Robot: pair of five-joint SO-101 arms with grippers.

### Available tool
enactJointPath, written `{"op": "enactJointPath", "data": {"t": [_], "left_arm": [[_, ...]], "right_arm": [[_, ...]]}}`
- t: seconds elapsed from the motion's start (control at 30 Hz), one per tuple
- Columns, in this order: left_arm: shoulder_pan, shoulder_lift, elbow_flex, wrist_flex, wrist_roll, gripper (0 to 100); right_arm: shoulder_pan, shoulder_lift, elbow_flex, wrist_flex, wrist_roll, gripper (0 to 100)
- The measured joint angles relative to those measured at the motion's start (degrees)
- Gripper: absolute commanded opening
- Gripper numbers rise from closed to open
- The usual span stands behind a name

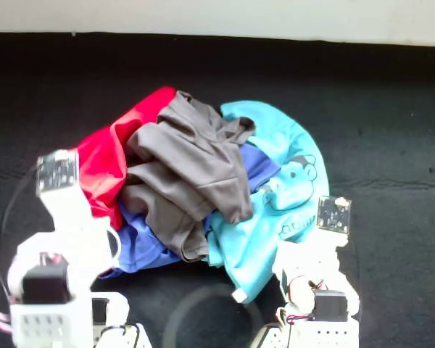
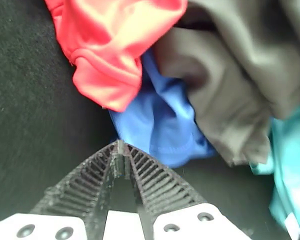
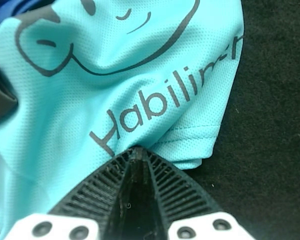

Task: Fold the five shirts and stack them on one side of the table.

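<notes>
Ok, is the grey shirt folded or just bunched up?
Bunched up, not folded. The grey shirt lies crumpled in uneven creases, draped over the blue shirt and the turquoise shirt.

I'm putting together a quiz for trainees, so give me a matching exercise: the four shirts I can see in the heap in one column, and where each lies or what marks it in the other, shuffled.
Things:
1. red shirt
2. grey shirt
3. turquoise shirt
4. blue shirt

Descriptions:
A. bears a drawn cartoon face
B. mostly buried, peeking out underneath
C. draped on top, in the middle
D. farthest to the left

Pairs: 1-D, 2-C, 3-A, 4-B
</notes>
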Motion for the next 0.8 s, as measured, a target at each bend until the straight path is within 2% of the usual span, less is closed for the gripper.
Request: {"op": "enactJointPath", "data": {"t": [0.13,0.3,0.37,0.8], "left_arm": [[2.5,18.7,-14.2,6.3,-0.2,4],[4.7,37.5,-27.1,9.8,-5.7,25],[4.8,43.1,-30.9,10.3,-6.5,31],[5.0,70.4,-49.9,10.5,-11.2,31]], "right_arm": [[0.0,0.0,0.0,0.0,0.0,0.7],[0.0,0.0,0.0,0.0,0.0,0.7],[0.0,0.0,0.0,0.0,0.0,0.7],[0.0,0.0,0.0,0.0,0.0,0.7]]}}
